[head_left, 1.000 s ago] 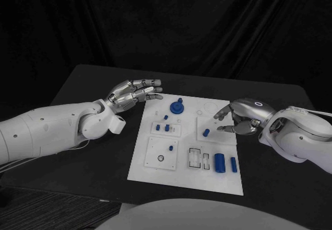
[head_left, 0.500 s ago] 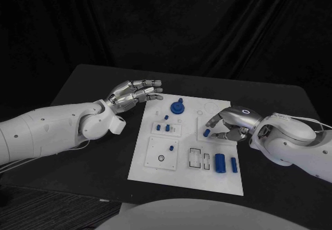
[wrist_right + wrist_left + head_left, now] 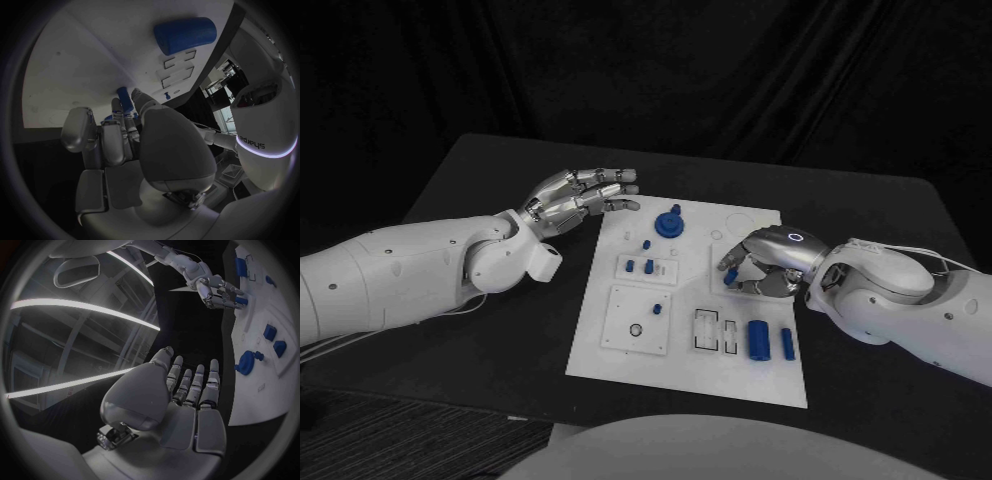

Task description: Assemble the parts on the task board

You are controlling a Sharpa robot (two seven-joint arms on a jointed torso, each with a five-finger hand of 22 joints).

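We see the white board (image 3: 687, 340) lying in the middle of the black worktop (image 3: 473, 190), at the centre of the frame. Our right hand (image 3: 764, 263) comes in from the right and sits over the board's right-middle area, its fingers curled down around a small blue peg (image 3: 731, 274); in the right wrist view the fingertips (image 3: 127, 107) are around that blue peg (image 3: 123, 94), so we read the hand as about to grip it, though the contact is partly hidden. Our left hand (image 3: 584, 193) hovers off the board's upper left corner, above the worktop, fingers spread and holding nothing; the left wrist view shows its palm bare (image 3: 187, 410). On the board, a blue round knob (image 3: 671, 224) stands near the top centre. Below it a raised plate carries two short blue pegs (image 3: 638, 267) side by side. At lower left a square plate (image 3: 638, 320) has a small dark ring on it. At lower centre a pair of rectangular slots (image 3: 715, 331) looks unfilled. Just right of them lie a blue cylinder (image 3: 759, 338) and a slimmer blue bar (image 3: 788, 343), parallel and near each other.
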